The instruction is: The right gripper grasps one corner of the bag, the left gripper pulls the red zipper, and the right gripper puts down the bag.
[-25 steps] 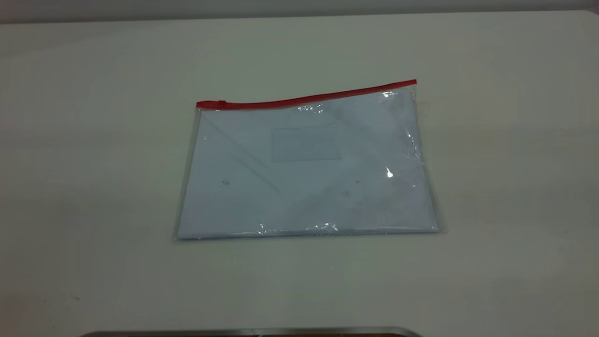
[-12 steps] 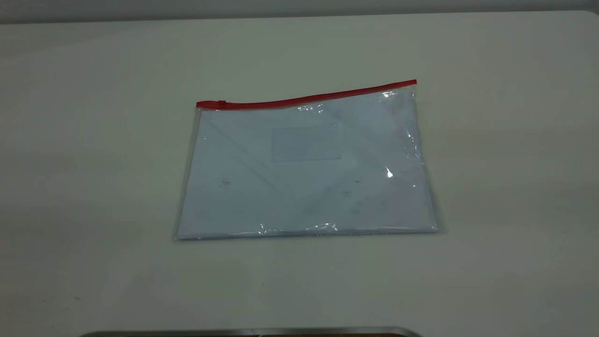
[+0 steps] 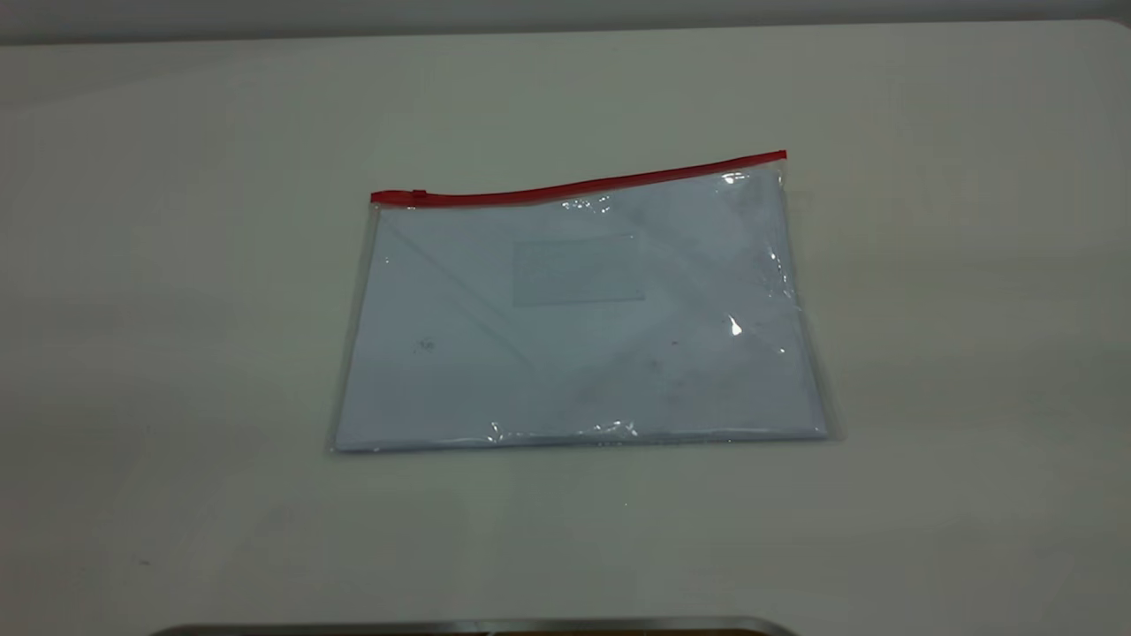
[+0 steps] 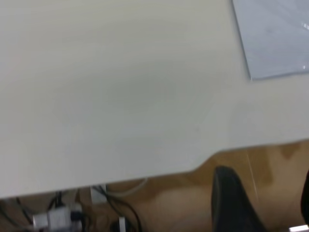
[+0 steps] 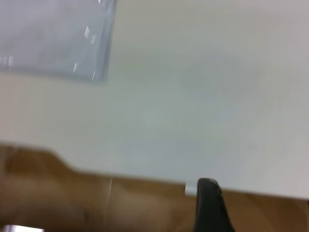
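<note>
The bag lies flat on the table (red zipper untouched); each hand's opening: left part open, right open.

A broad, matte off-white surface carries a single thing: a large flat rectangular pouch of clear plastic lying flat near its middle. A thin bright red zipper strip runs along the pouch's far long edge, with its small red slider tab near the left end of that edge. White paper sheets and a faint rectangular label show through the plastic. The right end of the red edge sits slightly farther back than the left. In both wrist views the surface's near edge shows, with brown floor beyond it.
</note>
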Motion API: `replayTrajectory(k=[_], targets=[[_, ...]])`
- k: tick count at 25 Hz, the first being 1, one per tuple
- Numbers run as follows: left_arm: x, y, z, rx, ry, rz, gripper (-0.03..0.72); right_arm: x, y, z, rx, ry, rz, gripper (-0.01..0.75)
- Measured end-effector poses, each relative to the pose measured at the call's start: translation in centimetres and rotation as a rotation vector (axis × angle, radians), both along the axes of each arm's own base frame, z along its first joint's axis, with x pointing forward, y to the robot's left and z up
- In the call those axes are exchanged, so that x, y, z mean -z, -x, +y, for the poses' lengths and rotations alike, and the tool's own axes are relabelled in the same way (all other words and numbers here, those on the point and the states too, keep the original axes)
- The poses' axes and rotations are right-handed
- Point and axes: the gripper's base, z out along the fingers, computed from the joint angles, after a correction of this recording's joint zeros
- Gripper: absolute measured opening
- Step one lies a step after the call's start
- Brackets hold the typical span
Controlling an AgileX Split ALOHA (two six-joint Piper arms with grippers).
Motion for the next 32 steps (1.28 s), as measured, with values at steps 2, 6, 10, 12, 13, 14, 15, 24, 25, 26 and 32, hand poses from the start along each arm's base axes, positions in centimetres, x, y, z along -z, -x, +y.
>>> replayTrajectory(k=[2, 6, 10, 12, 13, 14, 15, 24, 25, 26, 32], targets=[[0.0, 0.6, 0.0, 0.000, -0.001, -0.046, 0.416, -0.3, 1.2, -0.2, 0.041, -0.007, -0.084, 0.524], [0.1, 2.1, -0.1, 0.001, -0.003, -0.147, 0.416, -0.4, 3.6, -0.3, 0.068, -0.015, -0.245, 0.524], [0.2, 2.4, -0.1, 0.003, -0.002, -0.157, 0.416, -0.3, 4.4, -0.3, 0.067, -0.017, -0.289, 0.524], [0.2, 2.4, -0.1, 0.003, -0.002, -0.157, 0.416, -0.3, 4.4, -0.3, 0.067, -0.017, -0.289, 0.524], [0.2, 2.4, -0.1, 0.003, -0.002, -0.157, 0.416, -0.3, 4.4, -0.3, 0.067, -0.017, -0.289, 0.524], [0.2, 2.4, -0.1, 0.003, -0.002, -0.157, 0.416, -0.3, 4.4, -0.3, 0.067, -0.017, -0.289, 0.524], [0.2, 2.4, -0.1, 0.003, -0.002, -0.157, 0.416, -0.3, 4.4, -0.3, 0.067, -0.017, -0.289, 0.524], [0.2, 2.4, -0.1, 0.003, -0.002, -0.157, 0.416, -0.3, 4.4, -0.3, 0.067, -0.017, -0.289, 0.524], [0.2, 2.4, -0.1, 0.003, -0.002, -0.157, 0.416, -0.3, 4.4, -0.3, 0.067, -0.017, -0.289, 0.524], [0.2, 2.4, -0.1, 0.003, -0.002, -0.157, 0.416, -0.3, 4.4, -0.3, 0.067, -0.017, -0.289, 0.524], [0.2, 2.4, -0.1, 0.003, -0.002, -0.157, 0.416, -0.3, 4.4, -0.3, 0.067, -0.017, -0.289, 0.524]])
